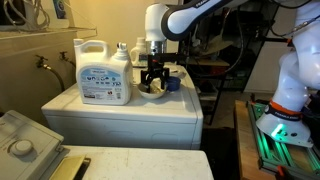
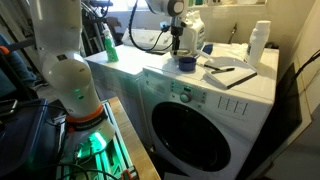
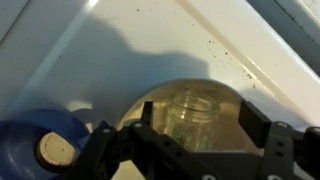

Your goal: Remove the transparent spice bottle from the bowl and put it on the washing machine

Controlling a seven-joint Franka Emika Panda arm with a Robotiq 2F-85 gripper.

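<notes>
In the wrist view the transparent spice bottle (image 3: 192,118) is in the tan bowl (image 3: 228,102), its open mouth facing the camera. My gripper (image 3: 200,128) is open, with one finger on each side of the bottle and gaps to the glass. The bowl sits on the flat white top of the washing machine (image 3: 120,50). In an exterior view the gripper (image 1: 153,78) hangs just over the bowl (image 1: 152,93) on the washing machine (image 1: 130,115). In an exterior view the gripper (image 2: 178,45) is above the machine (image 2: 200,100); the bowl is hard to make out there.
A blue cup (image 3: 40,140) (image 1: 172,84) (image 2: 186,63) stands right beside the bowl. A large white detergent jug (image 1: 103,72) stands next to it. Papers and a notebook (image 2: 228,72) and a white bottle (image 2: 260,40) lie further along the top. A grey-white unit with a dial (image 1: 20,140) is nearby.
</notes>
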